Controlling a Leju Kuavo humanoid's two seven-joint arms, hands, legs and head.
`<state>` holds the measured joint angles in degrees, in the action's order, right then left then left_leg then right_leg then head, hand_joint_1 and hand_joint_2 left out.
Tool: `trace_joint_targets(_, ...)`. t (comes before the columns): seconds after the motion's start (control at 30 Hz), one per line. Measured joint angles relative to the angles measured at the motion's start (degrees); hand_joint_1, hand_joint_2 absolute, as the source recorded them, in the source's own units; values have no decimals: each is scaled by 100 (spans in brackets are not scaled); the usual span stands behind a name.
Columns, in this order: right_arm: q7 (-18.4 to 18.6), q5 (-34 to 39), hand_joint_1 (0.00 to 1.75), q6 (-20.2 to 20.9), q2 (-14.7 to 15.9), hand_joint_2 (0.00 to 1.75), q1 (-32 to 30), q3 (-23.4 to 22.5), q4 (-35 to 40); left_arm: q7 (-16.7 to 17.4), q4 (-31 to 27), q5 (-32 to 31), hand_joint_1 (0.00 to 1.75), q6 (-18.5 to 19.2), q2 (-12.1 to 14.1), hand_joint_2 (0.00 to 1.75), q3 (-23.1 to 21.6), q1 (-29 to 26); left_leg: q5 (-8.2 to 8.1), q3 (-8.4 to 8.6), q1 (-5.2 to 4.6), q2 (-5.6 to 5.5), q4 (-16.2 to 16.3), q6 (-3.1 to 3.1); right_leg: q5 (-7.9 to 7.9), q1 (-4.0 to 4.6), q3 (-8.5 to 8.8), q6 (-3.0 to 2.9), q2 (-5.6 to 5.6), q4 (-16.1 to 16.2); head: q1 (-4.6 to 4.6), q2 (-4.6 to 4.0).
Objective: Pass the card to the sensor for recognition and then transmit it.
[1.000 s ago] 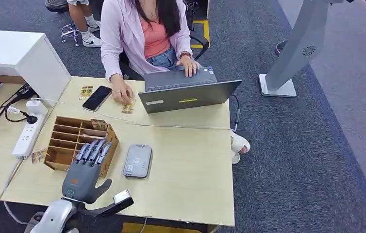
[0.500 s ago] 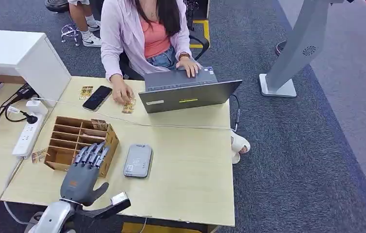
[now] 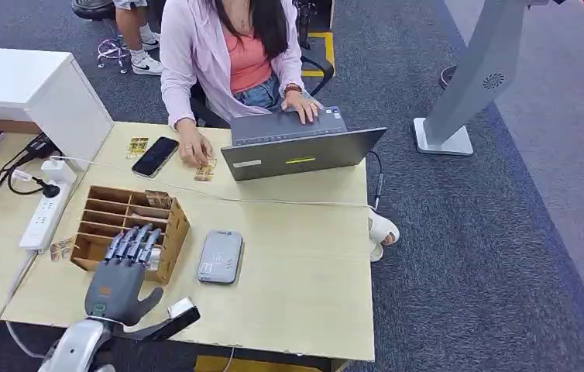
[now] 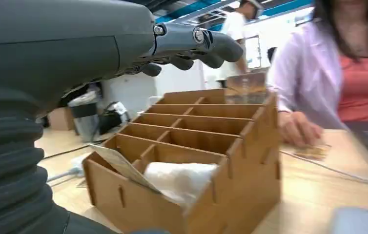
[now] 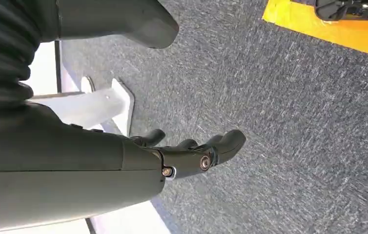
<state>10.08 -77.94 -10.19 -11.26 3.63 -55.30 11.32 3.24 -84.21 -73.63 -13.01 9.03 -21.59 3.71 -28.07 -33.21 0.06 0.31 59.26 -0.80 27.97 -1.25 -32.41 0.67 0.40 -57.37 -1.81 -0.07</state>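
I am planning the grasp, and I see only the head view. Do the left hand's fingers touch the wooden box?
Observer: No. In the left wrist view the fingers hover above the wooden box, apart from it.
Operator: What is in the compartment nearest the hand?
Observer: A card leans there, beside something white and crumpled.
Operator: And the right hand?
Observer: The right hand hangs over grey carpet and holds nothing.

The left hand [image 3: 117,280] hides the near cells of the wooden organizer [image 3: 111,219], and the card [image 4: 245,87] standing in it is blurred.
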Motion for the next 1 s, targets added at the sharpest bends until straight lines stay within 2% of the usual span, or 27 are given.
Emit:
trace_joint_targets(0.1,0,-30,0,15,0,175,-1,0,0,24,0,92,0,-52,33,175,308,1,0,1,0,1,0,0,0,0,0,0,0,0,2,0)
trace_joint_targets(0.33,4,-68,0,61,0,175,-2,0,0,26,9,129,0,-52,72,175,618,1,0,0,2,0,0,0,0,-1,0,0,-2,0,0,0)
trace_joint_targets(1.0,52,-120,0,83,0,175,0,0,0,24,22,85,0,11,59,175,802,-28,0,0,1,0,0,0,0,0,1,0,-3,0,0,0)
